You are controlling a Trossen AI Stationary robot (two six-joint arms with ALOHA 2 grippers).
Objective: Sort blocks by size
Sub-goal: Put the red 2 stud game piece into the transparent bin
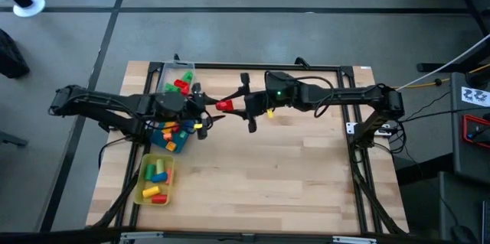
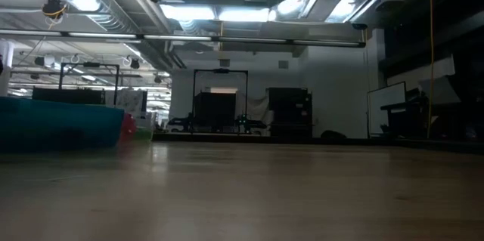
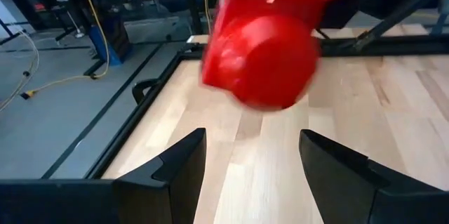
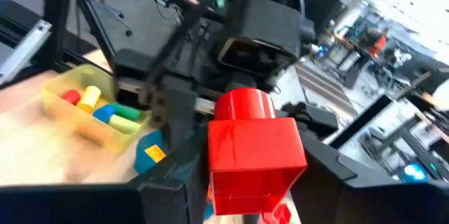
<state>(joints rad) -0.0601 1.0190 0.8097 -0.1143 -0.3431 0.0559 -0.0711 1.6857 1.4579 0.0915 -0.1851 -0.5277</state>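
Observation:
A red block [image 1: 224, 105], a square body with a round stud on one end, hangs in the air over the table's far left part. My right gripper [image 4: 256, 192] is shut on it. My left gripper [image 3: 252, 171] is open just to the block's left and touches nothing; in its wrist view the red block [image 3: 263, 41] fills the space beyond the fingertips. More blocks lie in the clear tray [image 1: 178, 69], the blue tray [image 1: 173, 147] and the yellow tray [image 1: 143, 190]. My right gripper pinches the red block's square body [image 4: 228, 164] between its two fingers, one on each opposite side. The fingers lie about level and come from the table's right. The block is lifted clear of the table, its stud [image 4: 244, 104] pointing away from the gripper toward the left arm.
The three trays stand in a column along the table's left side, under and beside the left arm. In the low view the blue tray [image 2: 60, 124] shows at the left. Bare wood [image 1: 276, 175] spreads over the middle and right of the table.

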